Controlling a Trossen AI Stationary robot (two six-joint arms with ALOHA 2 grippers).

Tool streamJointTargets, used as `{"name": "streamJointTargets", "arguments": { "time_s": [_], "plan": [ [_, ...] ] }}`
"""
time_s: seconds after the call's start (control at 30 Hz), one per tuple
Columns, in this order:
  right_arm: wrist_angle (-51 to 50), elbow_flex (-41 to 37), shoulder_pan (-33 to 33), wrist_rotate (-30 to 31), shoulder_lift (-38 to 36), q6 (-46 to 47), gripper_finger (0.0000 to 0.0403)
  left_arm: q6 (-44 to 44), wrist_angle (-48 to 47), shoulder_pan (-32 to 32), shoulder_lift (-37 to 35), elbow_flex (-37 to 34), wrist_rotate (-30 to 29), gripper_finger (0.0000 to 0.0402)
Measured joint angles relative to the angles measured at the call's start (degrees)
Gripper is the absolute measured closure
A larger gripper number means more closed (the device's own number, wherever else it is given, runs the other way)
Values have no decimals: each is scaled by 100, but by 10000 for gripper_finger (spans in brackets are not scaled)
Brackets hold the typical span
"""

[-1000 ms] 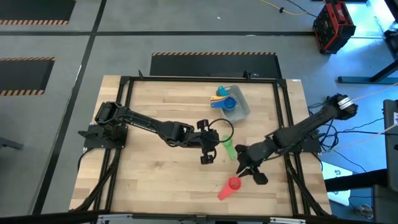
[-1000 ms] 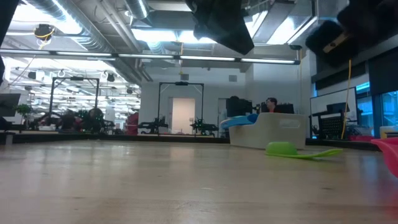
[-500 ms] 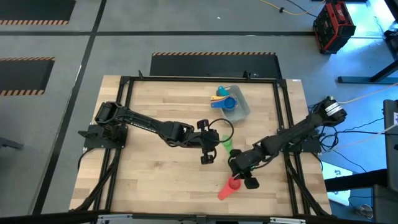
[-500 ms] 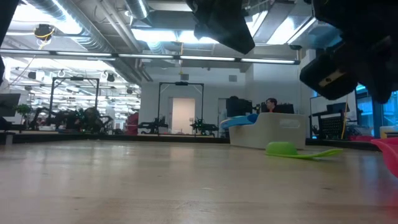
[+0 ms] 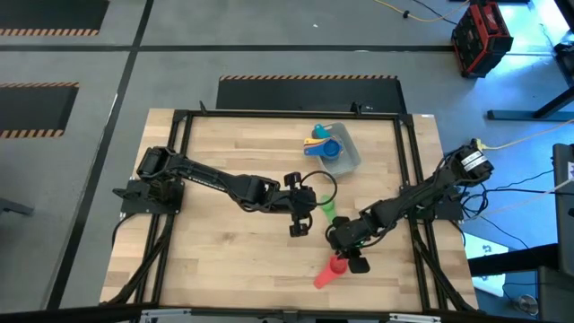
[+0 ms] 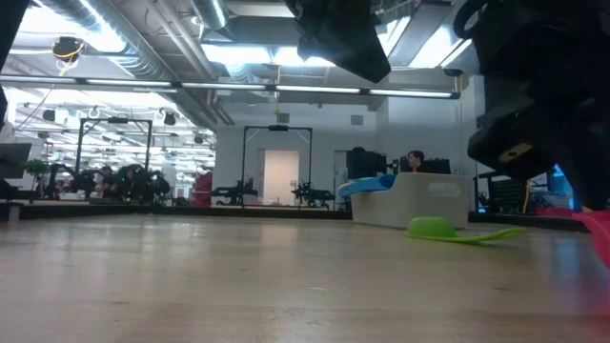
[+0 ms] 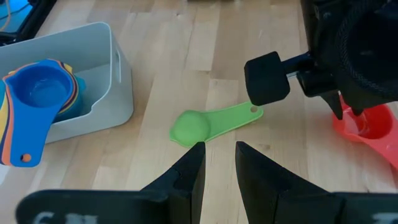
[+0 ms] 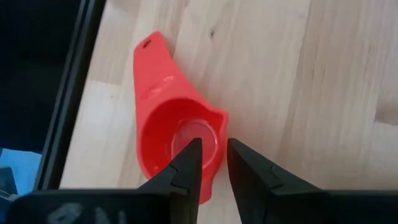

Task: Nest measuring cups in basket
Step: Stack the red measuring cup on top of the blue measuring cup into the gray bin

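The red measuring cup [image 8: 163, 118] lies upright on the wood near the table's near edge [image 5: 330, 270], at the right edge of the low view [image 6: 599, 229]. My right gripper [image 8: 213, 155] is open and stands over it [image 5: 344, 257], one finger in the bowl and one outside the wall. The green cup [image 7: 208, 124] lies bowl-down on the table [image 5: 327, 212]. My left gripper [image 7: 219, 165] hovers just left of it [image 5: 305, 213], narrowly open and touching nothing. The basket [image 7: 118, 87] sits toward the far edge [image 5: 345, 154] and holds a nested stack with the dark blue cup [image 7: 34, 96] on top. My right gripper comes at the red cup from above, pointing down. One finger [image 8: 191, 155] stands inside the bowl and the other [image 8: 236, 158] outside the wall by the spout side [image 8: 219, 134]. The cup rests on the table. I cannot tell whether either finger touches the wall.
Black frame rails run along the table's edges [image 5: 417, 170]; one passes close to the red cup's handle [image 8: 74, 93]. In the left wrist view the right arm [image 7: 348, 56] stands just beyond the green cup's handle. Bare wood spreads over the table's left half [image 5: 224, 242].
My right gripper has moved toward the table's left and down, from beside the red cup to right over its bowl. The red cup, the green cup and the basket lie where they were. My left arm has kept still.
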Motion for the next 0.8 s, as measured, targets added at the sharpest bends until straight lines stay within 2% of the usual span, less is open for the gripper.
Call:
{"name": "streamJointTargets", "arguments": {
  "time_s": [0.8],
  "plan": [
    [-6,2,0,135,0,474,322,7,-2,0,4,0,0,320]
  ]
}}
